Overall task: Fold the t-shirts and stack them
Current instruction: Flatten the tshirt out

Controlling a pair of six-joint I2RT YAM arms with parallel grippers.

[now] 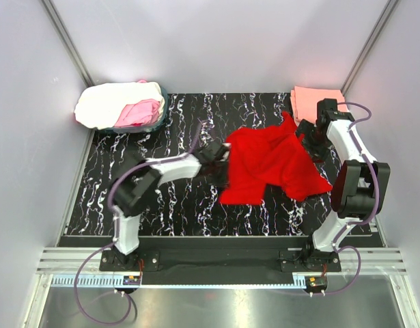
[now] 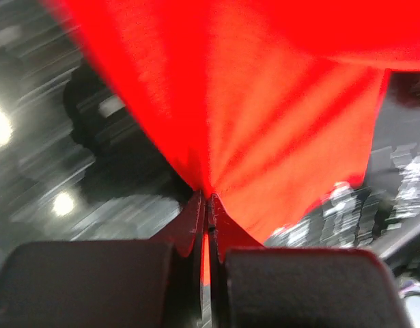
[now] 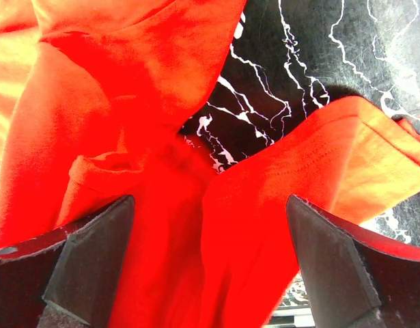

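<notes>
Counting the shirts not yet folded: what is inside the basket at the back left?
A cream-white shirt and a pink shirt fill the basket; anything beneath them is covered.

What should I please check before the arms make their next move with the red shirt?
1. Left pincer shut on the red shirt: ok, cloth is pinched.
2. Right pincer gripping the shirt: not ok, it is open over the cloth.
3. Shirt spread flat: not ok, bunched and creased.
4. Shirt clear of the folded pile: cannot tell, the right arm hides the gap.
5. Basket apart from the shirt: ok.
</notes>
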